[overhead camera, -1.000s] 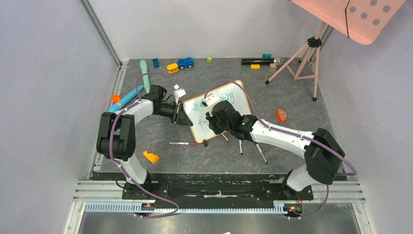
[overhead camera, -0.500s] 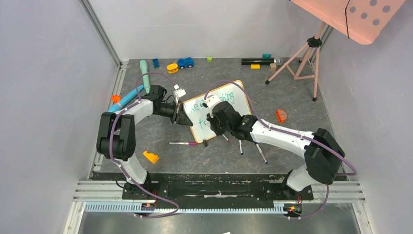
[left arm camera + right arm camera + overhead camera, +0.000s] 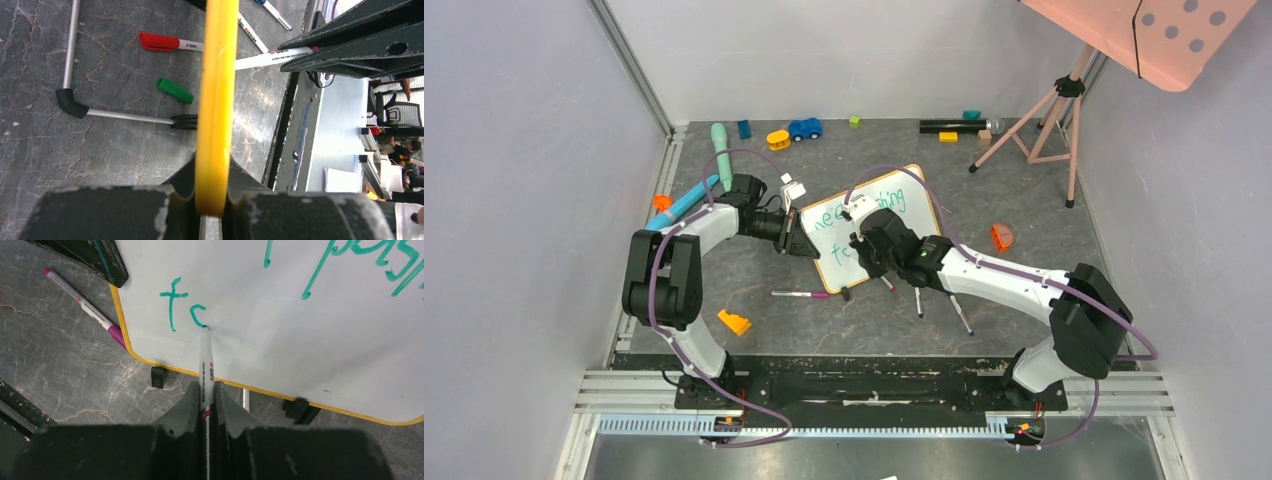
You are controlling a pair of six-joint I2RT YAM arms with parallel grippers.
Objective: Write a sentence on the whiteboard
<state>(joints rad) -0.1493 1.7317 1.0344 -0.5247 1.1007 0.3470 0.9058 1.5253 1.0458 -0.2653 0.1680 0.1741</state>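
Left pincer [image 3: 212,197] clamps the whiteboard [image 3: 300,350] by its frame; right pincer [image 3: 206,405] grips a marker [image 3: 206,357], its tip on the sentence [image 3: 197,315].

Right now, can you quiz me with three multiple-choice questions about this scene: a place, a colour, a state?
1. Where is the tip of the marker held by the right hand? A) on the table B) on the whiteboard C) in midair
2. What colour is the sentence? A) red B) black C) green
3. What is the left hand doing? A) hanging open B) clamping the whiteboard's edge C) holding a marker
Answers: 1 B, the tip meets the second line's second letter; 2 C, the strokes are green; 3 B, the hand is closed on its rim.
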